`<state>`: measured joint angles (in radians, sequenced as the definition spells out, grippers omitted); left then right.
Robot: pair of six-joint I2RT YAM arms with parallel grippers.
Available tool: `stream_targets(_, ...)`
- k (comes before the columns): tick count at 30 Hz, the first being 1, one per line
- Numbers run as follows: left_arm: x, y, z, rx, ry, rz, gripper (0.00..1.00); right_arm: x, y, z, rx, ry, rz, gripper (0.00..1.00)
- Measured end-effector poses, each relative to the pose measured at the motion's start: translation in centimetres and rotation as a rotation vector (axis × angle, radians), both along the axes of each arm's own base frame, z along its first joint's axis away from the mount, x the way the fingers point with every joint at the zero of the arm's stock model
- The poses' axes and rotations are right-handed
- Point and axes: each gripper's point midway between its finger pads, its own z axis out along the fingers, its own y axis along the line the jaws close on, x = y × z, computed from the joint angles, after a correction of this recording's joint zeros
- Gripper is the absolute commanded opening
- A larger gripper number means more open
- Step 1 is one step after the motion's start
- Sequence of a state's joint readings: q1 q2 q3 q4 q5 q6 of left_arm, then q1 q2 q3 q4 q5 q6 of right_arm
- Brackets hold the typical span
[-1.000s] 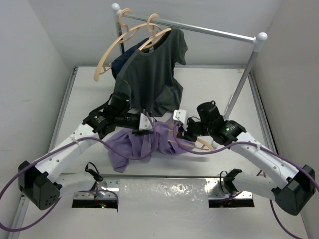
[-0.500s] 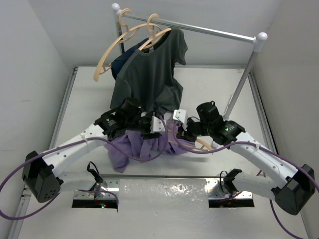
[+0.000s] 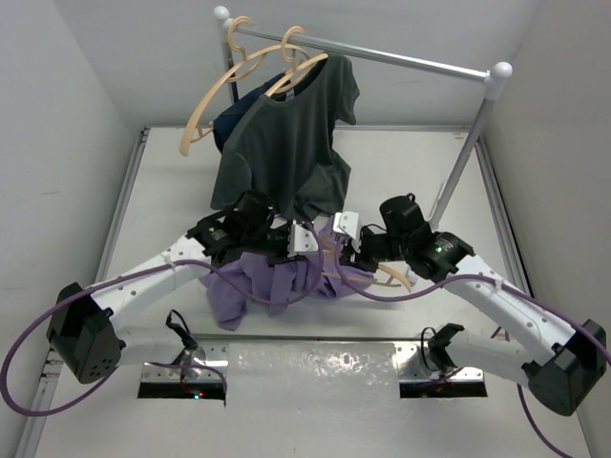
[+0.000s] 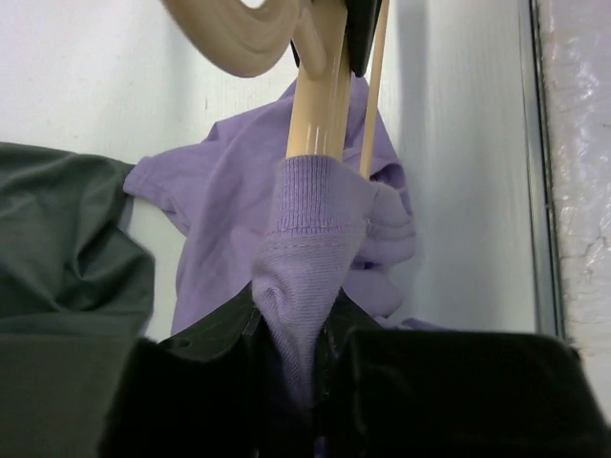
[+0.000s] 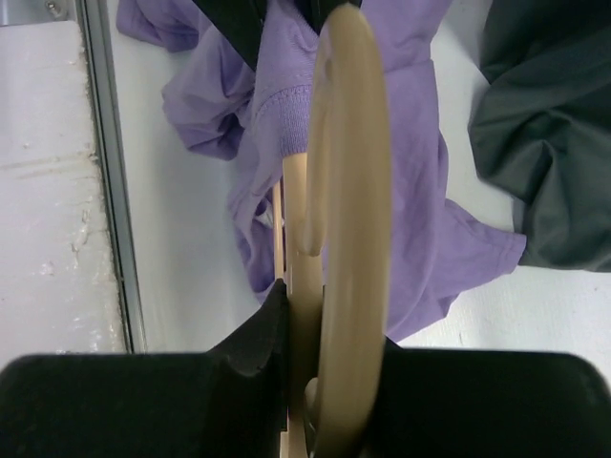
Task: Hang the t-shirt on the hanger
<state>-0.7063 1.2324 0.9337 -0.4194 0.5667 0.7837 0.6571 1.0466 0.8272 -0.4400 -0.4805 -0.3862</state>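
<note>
The lavender t-shirt [image 3: 258,281] lies bunched on the table between my arms. My left gripper [image 3: 304,239] is shut on its ribbed collar [image 4: 310,205], which sits over one arm of the tan wooden hanger [image 4: 320,105]. My right gripper [image 3: 346,250] is shut on that hanger [image 5: 348,239] near its hook and holds it low over the shirt. The hanger's other arm [image 3: 393,277] shows to the right of the shirt. In the right wrist view the collar [image 5: 277,105] wraps the hanger's far arm.
A clothes rail [image 3: 382,55] stands at the back with a dark grey t-shirt [image 3: 286,143] on a hanger, a navy garment [image 3: 234,116] behind it and a bare tan hanger [image 3: 205,110]. The rail's right post [image 3: 463,162] slants down beside my right arm.
My left gripper has moved down and closed on the shirt collar. The right gripper has barely moved.
</note>
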Motion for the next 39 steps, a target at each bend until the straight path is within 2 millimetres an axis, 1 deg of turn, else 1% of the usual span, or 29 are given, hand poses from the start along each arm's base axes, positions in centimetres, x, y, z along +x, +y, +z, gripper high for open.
stream_targets(2,0.0,0.1,0.0,-0.007,0.023,0.017,0.0,0.2,0.0,0.0,-0.004,-0.003,-0.003,0.01)
stream_targets(3,0.0,0.1,0.1,-0.01,0.032,0.027,0.0,0.4,0.0,0.0,-0.007,-0.006,-0.009,0.07)
stream_targets(4,0.1,0.2,0.2,-0.013,0.037,0.039,0.0,0.7,0.0,0.0,-0.007,-0.012,-0.022,0.14)
stream_targets(5,0.3,0.4,0.3,-0.016,0.039,0.054,0.0,1.1,0.1,0.1,-0.005,-0.017,-0.04,0.39)
stream_targets(6,0.3,0.5,0.5,-0.021,0.042,0.069,0.0,1.6,0.1,0.3,-0.002,-0.026,-0.073,0.48)
stream_targets(7,0.5,0.7,0.9,-0.03,0.044,0.096,0.0,2.5,0.0,0.5,0.0,-0.046,-0.119,0.61)
stream_targets(8,0.8,0.9,1.5,-0.045,0.034,0.128,0.0,3.4,-0.1,0.7,0.005,-0.057,-0.169,0.78)
stream_targets(9,1.1,1.3,2.1,-0.061,0.02,0.16,0.0,4.0,-0.3,0.8,0.006,-0.06,-0.208,0.99)
stream_targets(11,1.5,2.3,3.1,-0.092,-0.011,0.238,0.0,5.4,-0.6,0.8,0.003,-0.059,-0.298,0.99)
stream_targets(12,1.6,2.9,3.1,-0.101,-0.017,0.276,0.0,6.1,-0.6,0.9,0.003,-0.054,-0.337,0.99)
stream_targets(13,1.7,3.4,3.0,-0.109,-0.02,0.317,0.0,6.7,-0.7,1.1,0.007,-0.05,-0.38,0.99)
stream_targets(15,1.8,4.5,2.2,-0.105,-0.013,0.396,0.0,7.8,-0.8,1.9,0.03,-0.043,-0.456,0.99)
stream_targets(17,2.1,5.6,1.0,-0.084,-0.002,0.471,0.0,8.6,-1.0,3.2,0.069,-0.036,-0.533,0.99)
stream_targets(19,2.5,6.5,-0.1,-0.052,0.003,0.54,0.0,9.5,-1.2,5.2,0.137,-0.04,-0.611,0.99)
stream_targets(21,2.9,7.3,-0.7,-0.033,0.001,0.589,0.0,10.2,-1.5,7.1,0.212,-0.043,-0.672,0.99)
stream_targets(22,3.1,7.6,-0.8,-0.029,-0.003,0.615,0.0,10.3,-1.7,8.0,0.256,-0.038,-0.696,0.94)
stream_targets(23,3.3,7.8,-0.9,-0.028,-0.005,0.637,0.0,10.3,-1.7,8.7,0.291,-0.034,-0.71,0.79)
stream_targets(24,3.6,8.0,-0.8,-0.03,-0.009,0.661,0.0,10.3,-1.8,9.5,0.334,-0.031,-0.723,0.58)
stream_targets(25,3.9,8.1,-0.7,-0.036,-0.013,0.683,0.0,10.1,-1.8,9.8,0.369,-0.028,-0.73,0.23)
stream_targets(26,4.2,8.3,-0.5,-0.044,-0.015,0.705,0.0,9.8,-1.9,9.8,0.394,-0.018,-0.736,0.15)
stream_targets(27,4.4,8.4,-0.4,-0.052,-0.016,0.727,0.0,9.4,-1.9,9.1,0.412,0.01,-0.751,0.15)
stream_targets(28,4.7,8.4,-0.3,-0.063,-0.016,0.746,0.0,8.9,-2.0,7.9,0.404,0.032,-0.765,0.19)
stream_targets(29,4.9,8.5,-0.1,-0.075,-0.013,0.762,0.0,8.4,-1.9,6.1,0.384,0.062,-0.78,0.33)
stream_targets(31,5.3,8.4,0.3,-0.099,-0.013,0.788,0.0,6.8,-1.6,1.1,0.299,0.14,-0.799,0.38)
stream_targets(32,5.4,8.4,0.5,-0.114,-0.014,0.796,0.0,6.0,-1.4,-1.1,0.253,0.175,-0.8,0.38)
stream_targets(34,5.7,8.2,0.9,-0.136,-0.02,0.804,0.0,4.7,-1.1,-4.9,0.18,0.246,-0.804,0.38)
stream_targets(35,5.8,8.1,1.1,-0.148,-0.021,0.806,0.0,4.4,-0.9,-6.2,0.158,0.278,-0.817,0.38)
stream_targets(36,5.9,8.0,1.2,-0.157,-0.022,0.809,0.0,4.4,-0.7,-6.9,0.152,0.297,-0.829,0.39)
stream_targets(39,6.1,7.8,1.4,-0.176,-0.024,0.813,0.0,5.1,0.6,-7.8,0.17,0.334,-0.847,0.4)
